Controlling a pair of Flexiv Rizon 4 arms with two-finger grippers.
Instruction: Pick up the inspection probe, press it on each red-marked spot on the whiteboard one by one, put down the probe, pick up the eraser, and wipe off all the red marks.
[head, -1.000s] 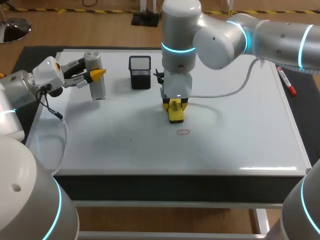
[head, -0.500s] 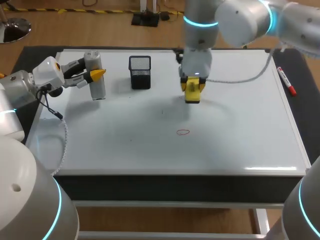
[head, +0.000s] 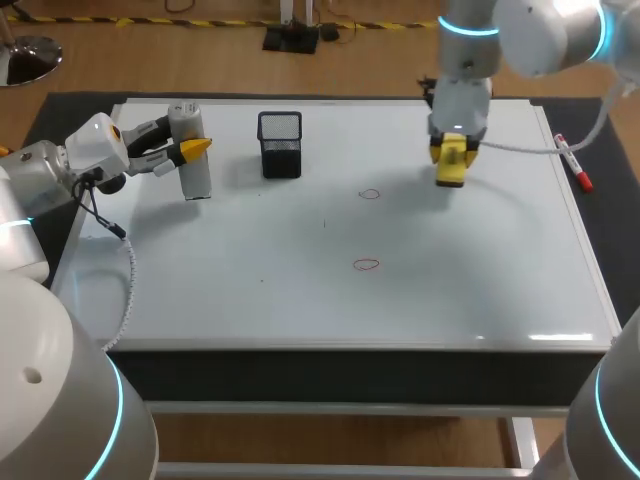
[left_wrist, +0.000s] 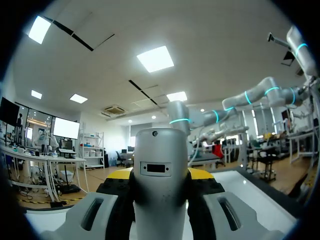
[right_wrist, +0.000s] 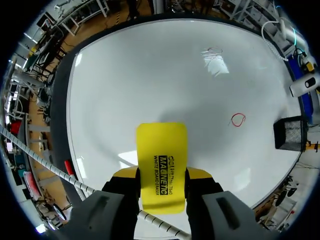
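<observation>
The silver probe stands upright over the back left of the whiteboard, with my left gripper shut on it from the side. In the left wrist view the probe fills the gap between the fingers of that gripper. My right gripper is shut on the yellow eraser over the back right of the board. From the right wrist the eraser juts out ahead of the gripper. Two small red marks show: one left of the eraser, one nearer the front.
A black mesh holder stands at the back, between the probe and the eraser. A red marker lies off the board's right edge. In the right wrist view one red mark lies between the eraser and the holder.
My right arm has carried the eraser from the board's middle to the back right. The red mark behind the middle, hidden before, now shows. The left arm has not moved.
</observation>
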